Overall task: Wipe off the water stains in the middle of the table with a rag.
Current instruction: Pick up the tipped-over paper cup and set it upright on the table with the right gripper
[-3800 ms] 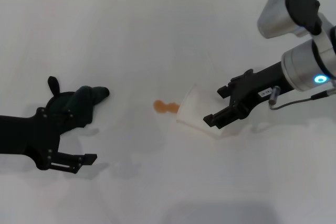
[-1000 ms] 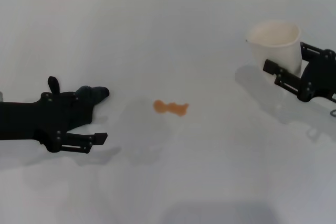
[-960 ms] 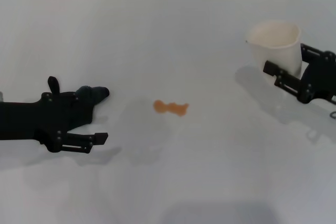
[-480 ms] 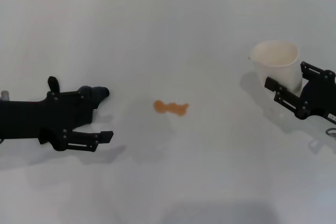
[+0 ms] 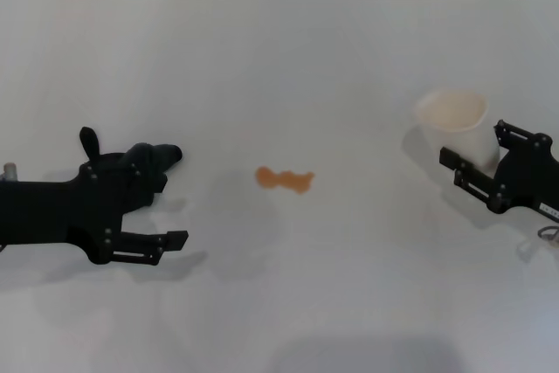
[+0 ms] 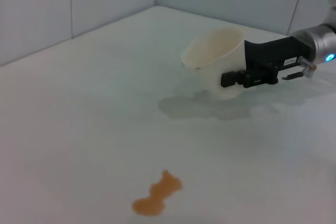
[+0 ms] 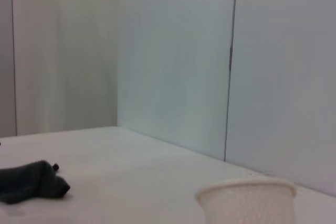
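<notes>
While the orange-brown water stains point(image 5: 284, 179) lie untouched in the middle of the table point(image 5: 288, 58), the step in hand looks like the setting down of the paper cup at the right side. The black cloth lies at the left side, well apart from the stains, with its small loop tab pointing away from the robot.

The left gripper point(image 5: 162, 216) sits low over the rag and partly covers it, with the near finger lying beside the cloth. Its fingers are spread with a clear gap, and they hold nothing yet.

To pick up the rag well, I think the fingers should go down on both sides of the thick middle part of the cloth, not on the thin tip. They should close firmly, because soft cloth slips easily. After that, enough cloth must hang below the fingers, so the rag, not the fingers, meets the stains.

The right gripper point(image 5: 483, 176) is at the right side. It is opening around the paper cup point(image 5: 454, 124), which stands upright and far from the wiping path.
</notes>
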